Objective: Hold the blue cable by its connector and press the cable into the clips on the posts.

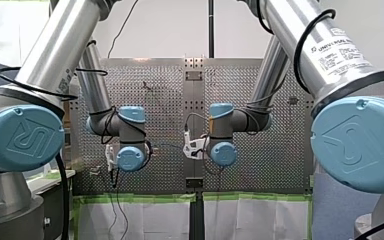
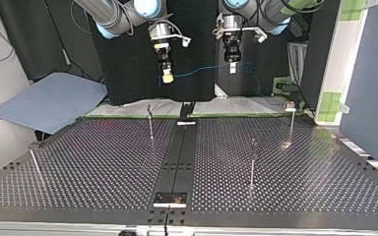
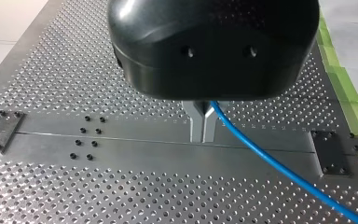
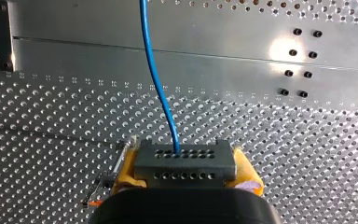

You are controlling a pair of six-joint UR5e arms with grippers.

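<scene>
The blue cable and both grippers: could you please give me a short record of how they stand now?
blue cable: strung in the air between both grippers
connector: dark block at the cable's end, clamped between yellow pads
right gripper: shut on the connector
left gripper: metal fingers shut on the cable
posts: thin, standing on the table, none holding the cable
task state: cable not yet in any clip

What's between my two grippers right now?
Only the blue cable, strung through the air from its connector in my right gripper to my left gripper. The top view shows it.
</scene>
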